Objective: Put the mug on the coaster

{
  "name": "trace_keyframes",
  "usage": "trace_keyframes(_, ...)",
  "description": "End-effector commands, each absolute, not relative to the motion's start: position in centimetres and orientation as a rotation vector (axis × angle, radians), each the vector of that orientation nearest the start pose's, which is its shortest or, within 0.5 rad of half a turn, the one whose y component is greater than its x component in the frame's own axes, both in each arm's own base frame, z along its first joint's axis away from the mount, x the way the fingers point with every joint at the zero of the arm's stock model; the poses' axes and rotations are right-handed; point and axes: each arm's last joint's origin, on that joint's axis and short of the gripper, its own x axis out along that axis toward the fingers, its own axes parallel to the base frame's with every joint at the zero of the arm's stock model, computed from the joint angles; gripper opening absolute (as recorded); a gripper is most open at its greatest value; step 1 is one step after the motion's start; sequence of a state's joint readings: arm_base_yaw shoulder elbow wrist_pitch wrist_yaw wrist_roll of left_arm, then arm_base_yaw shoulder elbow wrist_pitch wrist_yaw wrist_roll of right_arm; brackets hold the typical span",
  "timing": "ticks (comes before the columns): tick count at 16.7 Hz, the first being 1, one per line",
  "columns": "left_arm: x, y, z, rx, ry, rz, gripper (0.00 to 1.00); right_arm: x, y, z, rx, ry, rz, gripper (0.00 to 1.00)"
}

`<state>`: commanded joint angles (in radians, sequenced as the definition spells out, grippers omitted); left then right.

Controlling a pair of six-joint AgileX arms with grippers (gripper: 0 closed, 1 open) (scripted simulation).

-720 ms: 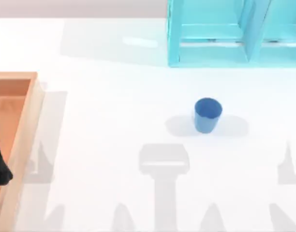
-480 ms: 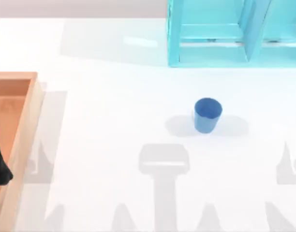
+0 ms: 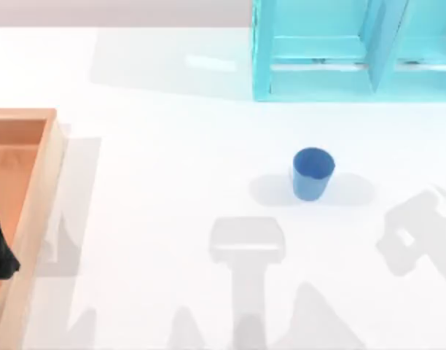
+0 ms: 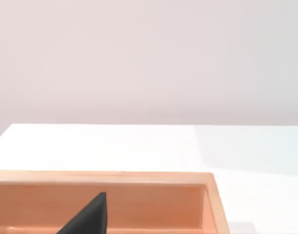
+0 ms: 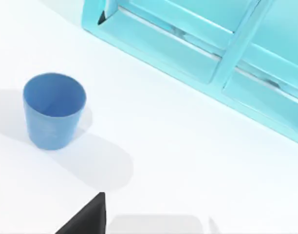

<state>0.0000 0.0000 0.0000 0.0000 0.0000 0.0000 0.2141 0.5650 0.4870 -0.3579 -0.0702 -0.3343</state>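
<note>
The mug (image 3: 313, 173) is a small plain blue cup standing upright on the white table, right of centre and in front of the turquoise cabinet (image 3: 354, 51). In the right wrist view the mug (image 5: 54, 109) stands apart from a dark part of my right gripper (image 5: 88, 217), with bare table between them. A dark part of my left gripper (image 4: 88, 217) hangs over the wooden tray (image 4: 139, 178) at the table's left side. The coaster is out of view.
The wooden tray (image 3: 41, 189) lies along the left edge with a black shape (image 3: 1, 248) over it. The cabinet (image 5: 212, 53) spans the back right. Grey arm shadows (image 3: 412, 233) fall on the front of the table.
The shadow at the right edge has grown and shifted inward toward the mug, so my right arm has moved. The mug and the left side are unchanged.
</note>
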Motion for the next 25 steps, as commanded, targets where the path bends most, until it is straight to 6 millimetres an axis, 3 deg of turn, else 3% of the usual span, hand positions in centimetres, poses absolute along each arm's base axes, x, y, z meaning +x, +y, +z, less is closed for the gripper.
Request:
trace_keyframes(4,10.6,-0.1,16.0,0.0,0.0,0.0,1.0,19.7,7.2,26.2,-0.608,0.701,0.621,1.0)
trace_keyframes(8,10.6,-0.1,16.0,0.0,0.0,0.0,1.0,26.2,12.6,25.1,-0.83,0.991,0.9,1.0)
trace_keyframes(13,10.6,-0.1,16.0,0.0,0.0,0.0,1.0,31.9,18.0,23.6,-1.031,1.167,1.133,1.0)
trace_keyframes(19,10.6,-0.1,16.0,0.0,0.0,0.0,1.0,36.4,21.0,23.0,-1.169,1.223,1.214,1.0)
trace_keyframes(25,10.6,-0.1,16.0,0.0,0.0,0.0,1.0,37.5,21.2,23.6,-1.202,1.214,1.202,1.0)
